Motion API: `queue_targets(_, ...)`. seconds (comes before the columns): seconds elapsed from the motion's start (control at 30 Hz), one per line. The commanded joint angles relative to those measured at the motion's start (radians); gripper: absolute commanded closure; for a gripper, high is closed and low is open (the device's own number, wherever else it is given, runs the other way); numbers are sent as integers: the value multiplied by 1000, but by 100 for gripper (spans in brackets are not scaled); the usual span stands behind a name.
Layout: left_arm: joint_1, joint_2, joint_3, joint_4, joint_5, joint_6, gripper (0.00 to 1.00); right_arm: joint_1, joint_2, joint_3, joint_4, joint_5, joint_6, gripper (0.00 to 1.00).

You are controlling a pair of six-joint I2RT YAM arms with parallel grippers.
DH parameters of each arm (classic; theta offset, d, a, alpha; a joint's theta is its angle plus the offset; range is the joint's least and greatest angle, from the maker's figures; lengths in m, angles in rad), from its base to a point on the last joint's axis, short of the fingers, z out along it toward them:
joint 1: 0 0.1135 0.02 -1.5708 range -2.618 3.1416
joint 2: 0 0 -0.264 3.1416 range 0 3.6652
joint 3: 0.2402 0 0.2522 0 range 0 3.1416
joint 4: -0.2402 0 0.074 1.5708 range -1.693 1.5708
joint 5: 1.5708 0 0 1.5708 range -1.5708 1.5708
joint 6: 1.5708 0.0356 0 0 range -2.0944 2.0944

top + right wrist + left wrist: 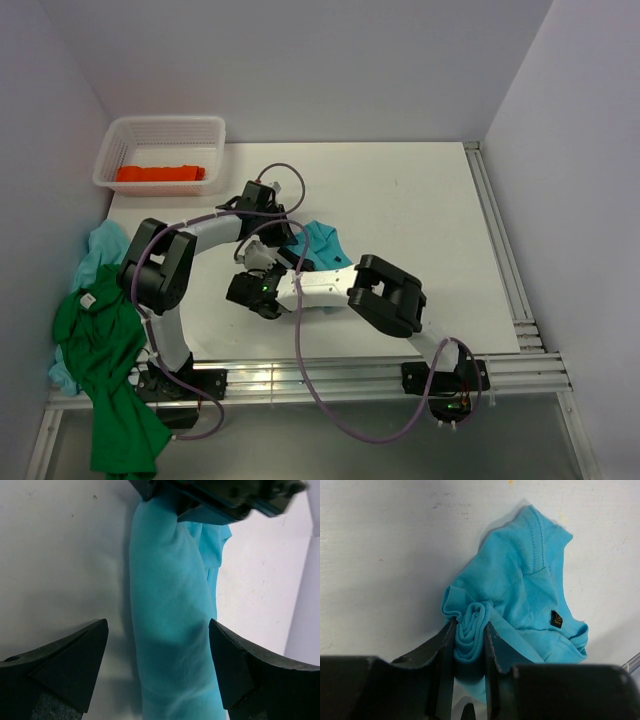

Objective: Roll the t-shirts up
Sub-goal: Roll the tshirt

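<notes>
The turquoise t-shirt (326,240) lies mid-table, partly rolled into a long tube (170,630), with most of it hidden under the arms in the top view. My left gripper (469,636) is shut on a bunched fold at one end of it (470,625); the rest spreads flat beyond (525,585). My right gripper (157,640) is open, its fingers (90,645) either side of the tube and apart from it. The orange t-shirt (160,173) lies in the basket. The dark green t-shirt (105,360) hangs over the table's front edge at the left corner, on top of the pale blue one (100,245).
A white mesh basket (160,135) stands at the back left corner. A metal rail (500,250) runs along the table's right edge and another along the front (350,375). The two arms cross close together mid-table (275,250). Walls close in on both sides.
</notes>
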Motion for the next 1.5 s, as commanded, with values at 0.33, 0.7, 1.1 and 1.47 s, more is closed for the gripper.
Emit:
queue_targets(0.33,-6,20,33,-21,48,37,100,-19,174,100,-140,129,13,20)
queue_targets(0.7,-3,25,29,-22,59,44,100,-79,219,117,-237,139,139,61)
queue_targets(1.1,19,-36,-48,82,96,15,43,-105,-88,-114,41,-211,144,100)
queue_targets(1.47,112,-171,-272,407,244,-68,0,-344,-384,-426,364,-921,125,100)
